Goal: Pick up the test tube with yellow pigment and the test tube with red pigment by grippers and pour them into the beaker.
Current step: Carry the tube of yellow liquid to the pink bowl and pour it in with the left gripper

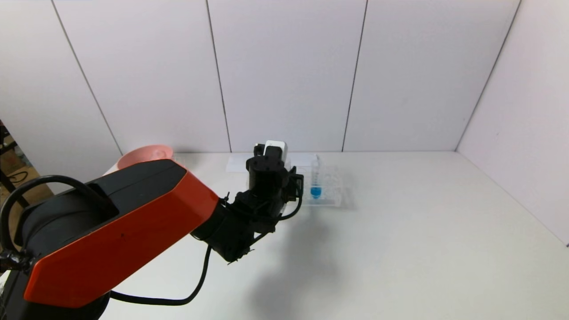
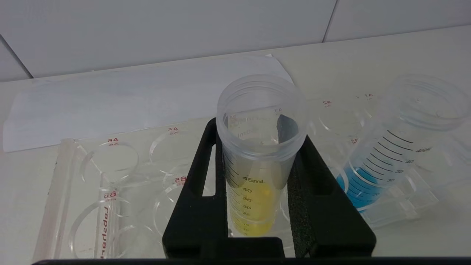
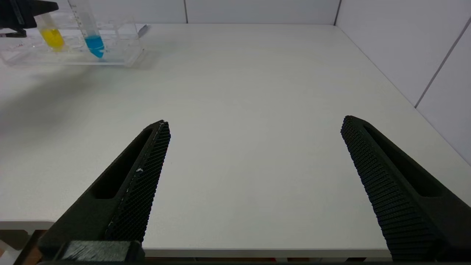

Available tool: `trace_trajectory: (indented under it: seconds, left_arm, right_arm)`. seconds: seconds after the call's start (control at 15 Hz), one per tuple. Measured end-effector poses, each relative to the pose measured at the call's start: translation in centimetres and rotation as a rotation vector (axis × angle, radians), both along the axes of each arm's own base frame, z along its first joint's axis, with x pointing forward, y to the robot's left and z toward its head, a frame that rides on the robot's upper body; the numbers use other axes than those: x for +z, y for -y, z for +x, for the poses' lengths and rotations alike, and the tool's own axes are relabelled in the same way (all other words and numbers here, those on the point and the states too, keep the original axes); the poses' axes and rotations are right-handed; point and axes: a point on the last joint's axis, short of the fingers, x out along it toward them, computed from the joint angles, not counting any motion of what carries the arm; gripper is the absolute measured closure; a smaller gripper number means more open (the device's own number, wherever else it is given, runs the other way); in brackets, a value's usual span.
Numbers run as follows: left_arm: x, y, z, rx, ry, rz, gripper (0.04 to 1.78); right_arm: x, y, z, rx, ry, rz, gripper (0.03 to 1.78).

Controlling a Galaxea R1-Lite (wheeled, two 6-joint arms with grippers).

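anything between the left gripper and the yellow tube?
Nothing visible. The left gripper already has its fingers on either side of the yellow tube, which stands in the clear rack. The blue tube stands off to the side, apart from it. The beaker isn't in view.

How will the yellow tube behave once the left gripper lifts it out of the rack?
Probably light: the yellow tube holds liquid only near its tip. It is open-topped, so tilting could spill. The smooth clear wall may slip, though the left gripper has textured pads on both sides. Its tapered tip, like the blue tube, likely won't stand outside the rack.
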Motion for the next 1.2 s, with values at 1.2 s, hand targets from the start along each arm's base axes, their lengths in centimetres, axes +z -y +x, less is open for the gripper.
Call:
trace_trajectory:
  seconds: [1.2]
  left_arm:
    - [10.4,-2.3,-3.6,-0.013,0.157,0.019,1.35]
  right_arm:
    - [0.0,0.0,0.0,0.000,0.000,0.000,0.11]
